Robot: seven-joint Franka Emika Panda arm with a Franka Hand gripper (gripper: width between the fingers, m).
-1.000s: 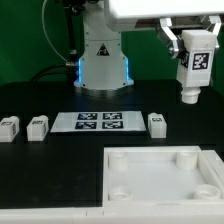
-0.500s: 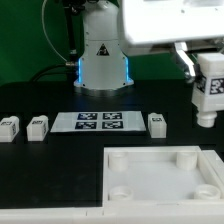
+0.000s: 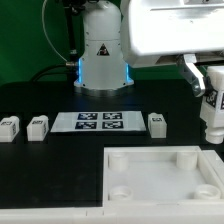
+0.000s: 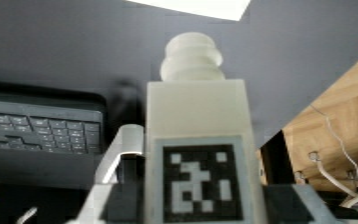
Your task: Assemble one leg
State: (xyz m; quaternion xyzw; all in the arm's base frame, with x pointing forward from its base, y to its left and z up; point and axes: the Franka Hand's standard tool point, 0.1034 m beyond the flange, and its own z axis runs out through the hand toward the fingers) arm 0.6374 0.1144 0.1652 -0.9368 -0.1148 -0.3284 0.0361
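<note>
My gripper (image 3: pixel 214 95) is shut on a white leg (image 3: pixel 213 112) and holds it upright in the air at the exterior view's right edge, just above the far right corner of the white square panel (image 3: pixel 160 172). In the wrist view the held leg (image 4: pixel 197 130) stands between my fingers (image 4: pixel 126 185), tag facing the camera, its rounded peg end away from the gripper. Three more legs lie on the black table: two at the exterior view's left (image 3: pixel 9 126) (image 3: pixel 38 126) and one (image 3: pixel 156 123) to the right of the marker board.
The marker board (image 3: pixel 100 121) lies flat between the loose legs. The robot base (image 3: pixel 102 55) stands behind it. The panel has round sockets at its corners (image 3: pixel 183 158) and fills the front right of the table.
My gripper has moved toward the exterior view's right and downward with the leg in it, closer to the panel's far right corner. The other legs have not moved.
</note>
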